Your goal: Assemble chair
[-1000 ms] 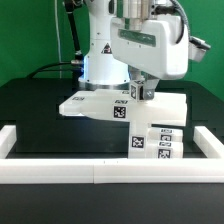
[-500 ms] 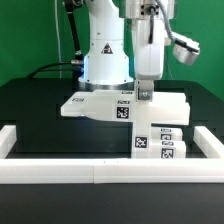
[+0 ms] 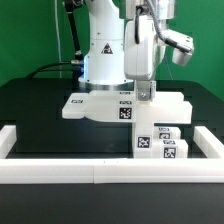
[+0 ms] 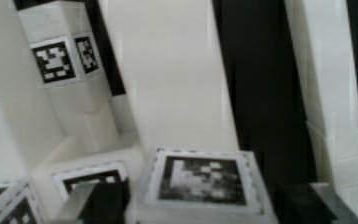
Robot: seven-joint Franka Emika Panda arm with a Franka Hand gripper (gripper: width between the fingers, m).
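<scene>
The chair lies in joined white tagged pieces. In the exterior view the flat slab (image 3: pixel 95 106) rests mid-table, and a cluster of leg blocks (image 3: pixel 162 143) sits in front of it toward the exterior view's right. My gripper (image 3: pixel 146 95) points down onto the slab's right part. In the wrist view a tagged white piece (image 4: pixel 201 182) stands between my fingers (image 4: pixel 101 206), and dark gaps show on both sides of it. The gripper (image 4: pixel 220 208) is open and touches nothing. A long tagged block (image 4: pixel 66 75) lies beyond it.
White border rails (image 3: pixel 100 172) frame the black table along the front and both sides. The arm's white base (image 3: pixel 105 55) stands behind the slab. Cables hang at the back on the exterior view's left.
The wrist has turned about its vertical axis above the slab. The jaws, shut on the tagged piece before, now stand apart from it.
</scene>
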